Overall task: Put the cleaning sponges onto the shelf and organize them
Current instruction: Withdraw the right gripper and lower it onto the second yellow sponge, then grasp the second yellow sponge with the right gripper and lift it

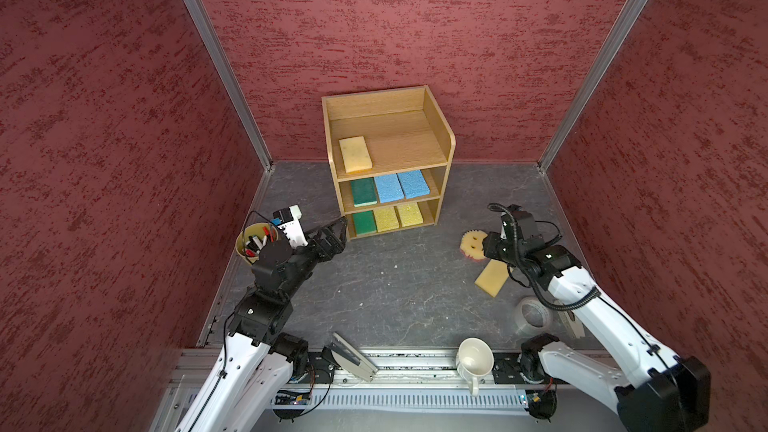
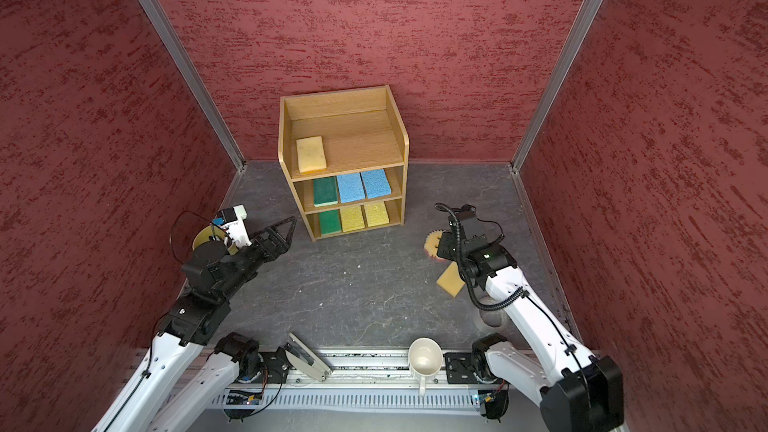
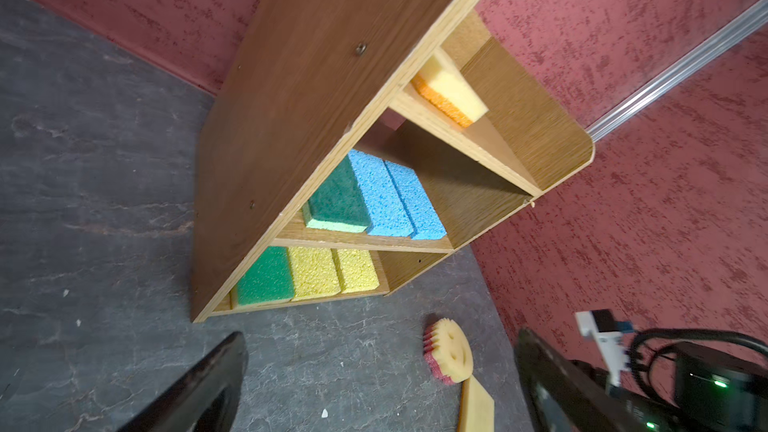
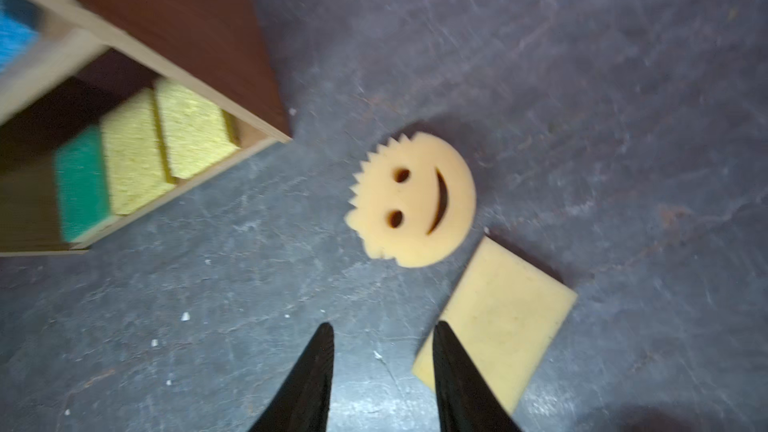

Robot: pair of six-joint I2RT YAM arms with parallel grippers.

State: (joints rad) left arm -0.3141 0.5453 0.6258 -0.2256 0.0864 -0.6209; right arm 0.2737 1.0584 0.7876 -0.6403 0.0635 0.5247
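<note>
Right of the shelf [image 1: 446, 147], the right gripper [image 4: 384, 325] is hovering half-open and empty by the smiley sponge [image 4: 415, 201] (lying flat); the left gripper [image 1: 341, 231] is gaping wide.

Robot lab test cell. Dark-red textured wall panels [image 1: 374, 14] joined by bare aluminium corner posts [image 1: 217, 60]; grey slate-look tabletop [image 1: 395, 284]; white-and-black left arm [image 1: 232, 367] and right arm [image 1: 598, 309] mounted on an aluminium base rail [image 1: 415, 371] beside slotted white cable duct [image 1: 395, 401].

Your left arm [image 1: 232, 367] reaches high; left gripper [image 1: 343, 231] in front of and left of shelf [image 1: 444, 151], jaws wide, empty. Your right arm [image 1: 582, 297] bent, wrist tipped down; right gripper [image 4: 384, 326] well right of shelf, jaws partly apart, empty.
</note>
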